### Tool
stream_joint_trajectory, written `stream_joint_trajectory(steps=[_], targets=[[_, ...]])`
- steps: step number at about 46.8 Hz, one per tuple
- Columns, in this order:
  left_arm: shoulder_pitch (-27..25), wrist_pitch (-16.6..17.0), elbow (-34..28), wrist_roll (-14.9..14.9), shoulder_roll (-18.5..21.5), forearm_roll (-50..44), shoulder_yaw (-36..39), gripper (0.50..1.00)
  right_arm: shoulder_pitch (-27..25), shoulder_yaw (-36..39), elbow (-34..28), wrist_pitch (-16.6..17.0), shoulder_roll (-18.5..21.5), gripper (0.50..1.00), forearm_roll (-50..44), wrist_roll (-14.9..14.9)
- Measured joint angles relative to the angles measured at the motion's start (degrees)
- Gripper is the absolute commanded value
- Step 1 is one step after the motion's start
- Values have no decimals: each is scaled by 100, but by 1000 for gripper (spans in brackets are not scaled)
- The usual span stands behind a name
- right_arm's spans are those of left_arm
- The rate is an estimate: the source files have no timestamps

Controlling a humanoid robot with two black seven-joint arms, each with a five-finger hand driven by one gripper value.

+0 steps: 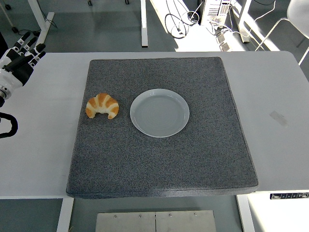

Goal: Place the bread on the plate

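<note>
the left hand (18,57) is at the far left edge of the table (41,140), fingers extended and relaxed, holding nothing. it is well apart from the work area. the right hand is not in view.

the bread (102,105), a croissant, lies on the left part of the grey mat (164,164), just left of the plate (160,112) and not touching it. its curved tips point toward the near edge.

handling estimate: light, soft, with a flaky crust that is likely to dent or shed crumbs under pressure. it is not slippery. recommended hold: across the thick middle of the arch, fingers on the far side and thumb on the near side, with light force. avoid the thin tips.

the plate is white, shallow and holds nothing; its low rim requires only a small lift to cross. the mat surface between bread and plate carries no obstruction. table legs and cables beyond the far edge are outside the path.
</note>
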Motion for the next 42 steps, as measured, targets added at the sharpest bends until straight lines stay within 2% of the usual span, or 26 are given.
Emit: stream_joint_trajectory(steps=[5, 16, 25, 42], targets=[[-56, 12, 5, -17, -103, -4, 0, 1000, 0, 0, 0, -1, 0, 1000, 0, 1], [-449, 327, 51, -65, -621, 130, 9, 1000, 0, 0, 1, 4, 0, 1000, 0, -4], [-432, 375, 54, -68, -860, 256, 21, 1000, 0, 0, 1, 3, 0, 1000, 0, -3], [-213, 294, -36, -197, -890, 300, 342, 1000, 0, 0, -1, 0, 0, 1000, 0, -2]])
